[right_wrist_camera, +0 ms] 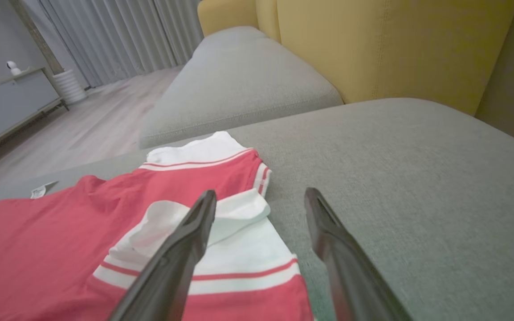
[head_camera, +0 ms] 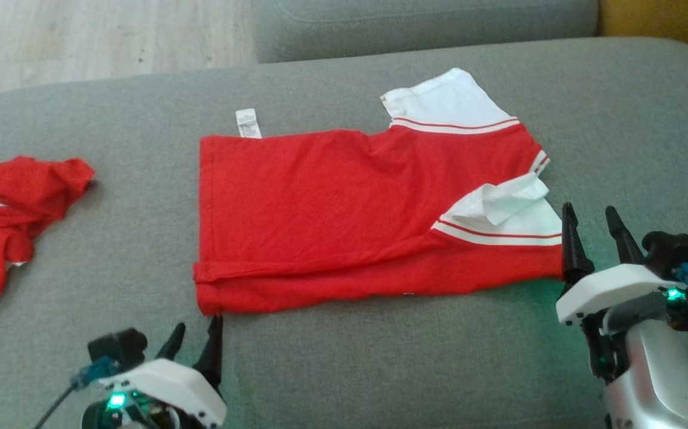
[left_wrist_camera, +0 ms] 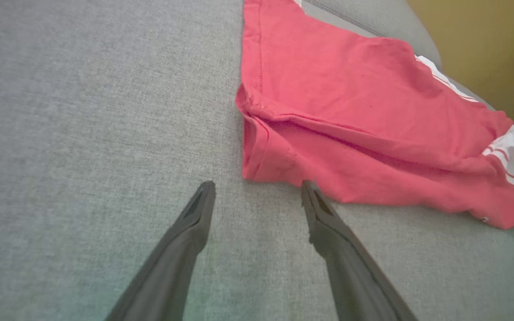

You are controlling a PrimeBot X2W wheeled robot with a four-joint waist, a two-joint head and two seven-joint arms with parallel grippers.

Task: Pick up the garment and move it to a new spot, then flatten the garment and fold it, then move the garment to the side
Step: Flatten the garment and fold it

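- Head view gives us two grey seat cushions: the wide one [head_camera: 380, 369] that everything lies on, and a second [head_camera: 427, 24] beyond it. In the right wrist view we also see a yellow backrest [right_wrist_camera: 395, 44] behind them.
- We count two red garments. The garment [head_camera: 332, 214] lies spread in the middle of the wide cushion, with its near long edge folded over into a double layer. Its hem points to our left and its white, red-striped sleeves [head_camera: 445, 101] to our right.
- The second garment [head_camera: 10, 214] sits crumpled in a heap at the far left of the same cushion, well apart from the first.
- We see two grippers. The left gripper [head_camera: 199, 323] has its fingers spread and holds nothing, and one tip is right at the near-left hem corner. The right gripper [head_camera: 589, 208] also has its fingers spread and empty, just beside the near-right corner by the lower sleeve.
- One white care label [head_camera: 247, 123] sticks out past the far edge near the hem. We cannot read its print.
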